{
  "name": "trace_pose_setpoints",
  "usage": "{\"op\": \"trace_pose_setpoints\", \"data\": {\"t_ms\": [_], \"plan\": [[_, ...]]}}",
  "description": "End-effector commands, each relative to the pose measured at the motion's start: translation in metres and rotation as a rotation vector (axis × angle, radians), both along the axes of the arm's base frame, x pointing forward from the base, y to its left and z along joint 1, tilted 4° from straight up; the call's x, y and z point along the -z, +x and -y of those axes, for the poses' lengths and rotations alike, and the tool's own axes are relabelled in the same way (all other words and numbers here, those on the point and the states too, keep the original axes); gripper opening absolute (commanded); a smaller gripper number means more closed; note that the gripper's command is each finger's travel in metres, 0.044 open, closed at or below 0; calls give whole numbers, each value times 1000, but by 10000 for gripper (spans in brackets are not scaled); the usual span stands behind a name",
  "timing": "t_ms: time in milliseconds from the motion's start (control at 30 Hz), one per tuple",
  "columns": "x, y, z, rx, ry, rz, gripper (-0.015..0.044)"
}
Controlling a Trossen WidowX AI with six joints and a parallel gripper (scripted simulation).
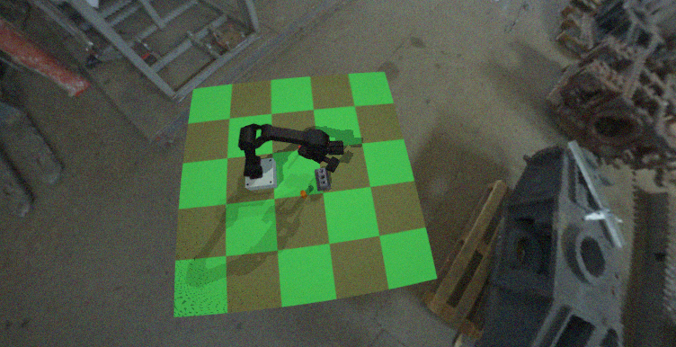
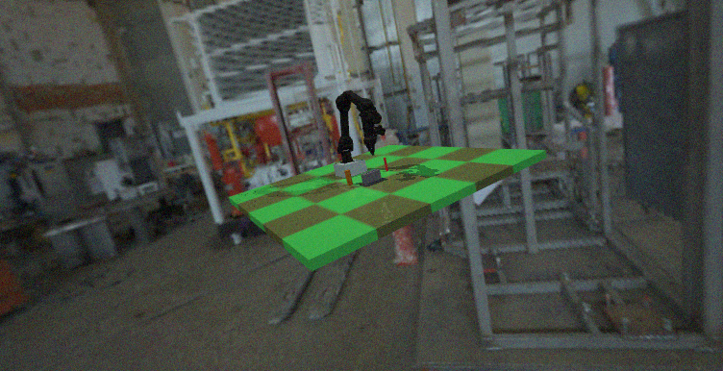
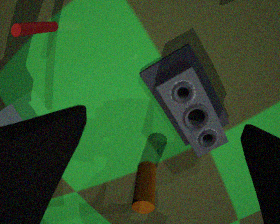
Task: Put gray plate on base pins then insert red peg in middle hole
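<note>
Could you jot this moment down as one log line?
jaws: open, empty | gray plate: on base, released | red peg: untouched | orange peg: standing nearby

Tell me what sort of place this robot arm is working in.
Probably a factory or industrial workshop. Bare metal frames and a wire-mesh cage stand behind the checkered board, and heavy cast machine parts sit beside a wooden pallet on the worn concrete floor.

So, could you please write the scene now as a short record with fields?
gripper: open, holds nothing, raised above the board
plate: gray, three holes, lies on its base, released
middle hole: empty
red peg: stands apart from the plate, not picked up
orange peg: stands near the plate
board: green and brown checks
</note>
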State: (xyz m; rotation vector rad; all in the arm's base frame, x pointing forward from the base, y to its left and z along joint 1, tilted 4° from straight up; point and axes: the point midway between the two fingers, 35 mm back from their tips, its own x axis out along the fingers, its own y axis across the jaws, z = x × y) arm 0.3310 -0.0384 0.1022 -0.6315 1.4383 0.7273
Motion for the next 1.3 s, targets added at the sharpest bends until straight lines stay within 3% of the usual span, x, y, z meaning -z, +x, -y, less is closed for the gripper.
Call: {"op": "trace_pose_setpoints", "data": {"t_ms": [0,233,867,1267], "plan": [[-7,-16,-36,499,3,-23,440],[-9,-37,-73,1063,5,-63,440],[-10,-82,-128,2038,2,-142,440],[-10,-84,-130,2073,2,-145,440]]}}
